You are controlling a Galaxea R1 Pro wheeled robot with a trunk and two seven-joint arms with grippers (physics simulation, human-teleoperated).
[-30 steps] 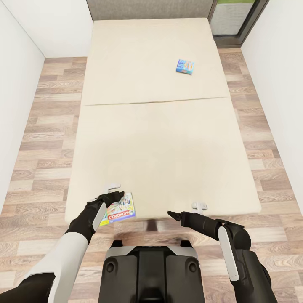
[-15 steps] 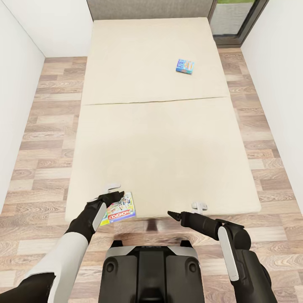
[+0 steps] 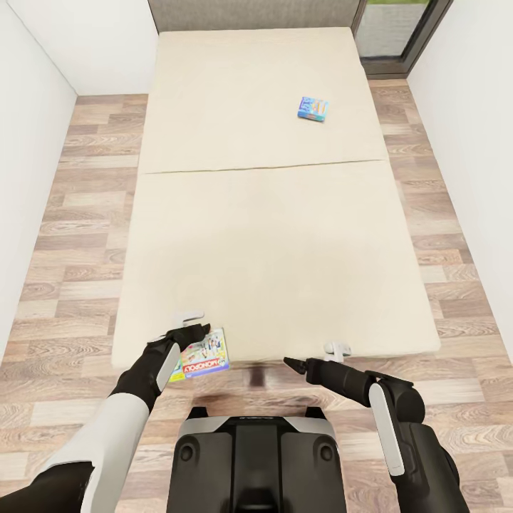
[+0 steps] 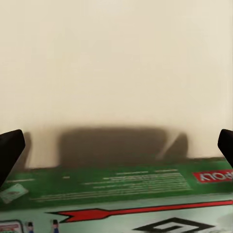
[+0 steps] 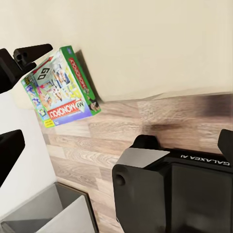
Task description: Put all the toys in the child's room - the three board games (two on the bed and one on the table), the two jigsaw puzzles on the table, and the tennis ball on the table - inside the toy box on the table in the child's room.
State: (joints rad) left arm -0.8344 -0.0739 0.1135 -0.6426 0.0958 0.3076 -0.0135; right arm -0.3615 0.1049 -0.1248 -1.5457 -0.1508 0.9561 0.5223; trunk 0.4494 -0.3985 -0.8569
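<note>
Board games, two: bed [image 3: 271, 235].
Green-edged board game [image 3: 204, 354] beneath open left gripper [image 3: 191, 329] over the near bed edge; small blue board game [image 3: 313, 108] on far mattress half. Right gripper [image 3: 292, 365] beside, spread, empty; plank floor [image 3: 78, 235] around.

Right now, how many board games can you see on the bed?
2. The green-edged board game sits at the bed's near edge, at the left claw. The small blue board game lies on the far half, toward the right. None looks hidden.

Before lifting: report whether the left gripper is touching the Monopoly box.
Cannot tell. Head view puts the left gripper over the Monopoly box, hiding any contact.
</note>
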